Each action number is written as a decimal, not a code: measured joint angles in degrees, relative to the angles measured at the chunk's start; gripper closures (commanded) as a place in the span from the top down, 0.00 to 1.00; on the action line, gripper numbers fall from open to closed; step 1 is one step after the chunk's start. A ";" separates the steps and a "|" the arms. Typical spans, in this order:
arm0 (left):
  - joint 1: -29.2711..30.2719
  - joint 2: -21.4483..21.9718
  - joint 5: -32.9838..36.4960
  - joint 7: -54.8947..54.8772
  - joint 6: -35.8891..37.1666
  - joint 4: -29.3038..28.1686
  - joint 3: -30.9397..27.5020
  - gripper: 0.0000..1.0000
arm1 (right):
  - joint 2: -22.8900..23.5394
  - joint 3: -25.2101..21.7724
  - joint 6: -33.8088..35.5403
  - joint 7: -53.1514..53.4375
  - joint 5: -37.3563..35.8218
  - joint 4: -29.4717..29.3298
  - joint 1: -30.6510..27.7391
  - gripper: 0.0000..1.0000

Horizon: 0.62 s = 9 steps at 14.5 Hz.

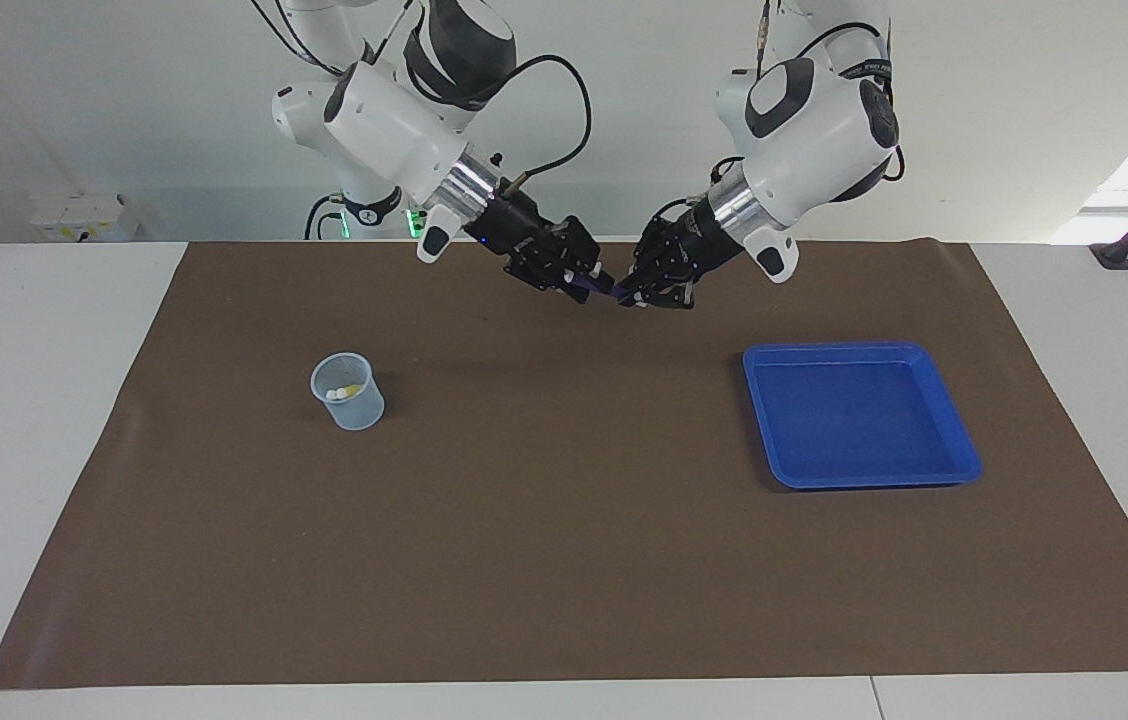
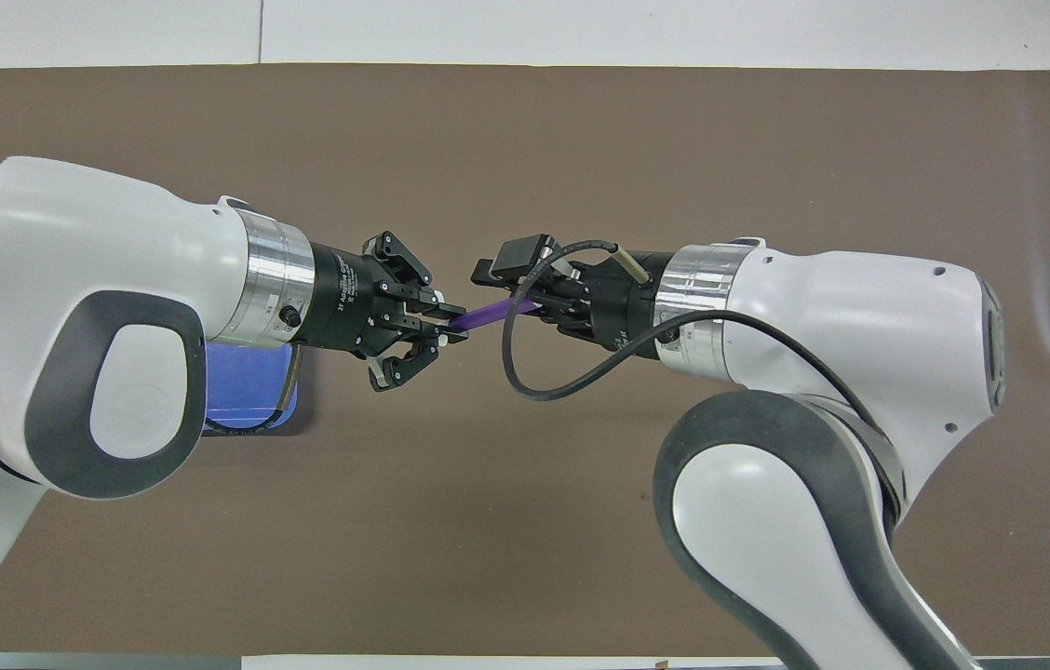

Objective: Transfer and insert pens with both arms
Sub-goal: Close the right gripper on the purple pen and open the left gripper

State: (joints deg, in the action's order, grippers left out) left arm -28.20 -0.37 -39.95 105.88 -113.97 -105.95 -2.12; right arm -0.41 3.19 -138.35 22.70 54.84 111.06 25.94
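Purple pen (image 1: 608, 291) — between both end effectors, midair

The two grippers, left gripper (image 1: 627, 296) and right gripper (image 1: 589, 288), meet nose to nose over the mat (image 1: 564, 560) at upper centre of the facing view, the purple pen (image 2: 486, 314) bridging the gap between them. Below them only the cup (image 1: 348, 392) at centre left and the blue tray (image 1: 859, 413) at centre right stand on the mat. The whole lower half lies bare.

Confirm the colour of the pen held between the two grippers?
Purple pen; clearest in the overhead view.
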 measured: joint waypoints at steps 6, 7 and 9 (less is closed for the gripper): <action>0.00 0.18 -0.34 -0.20 0.00 -0.20 -0.01 0.00 | 0.01 -0.02 1.51 -0.02 -2.29 -0.01 -0.04 0.44; 0.00 0.19 -0.39 -0.21 0.00 -0.20 -0.01 0.00 | 0.01 -0.04 1.80 -0.02 -2.48 -0.02 -0.05 0.43; 0.00 0.20 -0.46 -0.22 0.00 -0.20 -0.01 0.00 | 0.00 -0.08 1.91 -0.02 -2.56 -0.05 -0.06 0.29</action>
State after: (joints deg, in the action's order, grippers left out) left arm -28.20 -0.17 -40.41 105.66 -113.97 -106.15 -2.13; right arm -0.40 3.11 -136.45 22.68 52.28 111.01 25.88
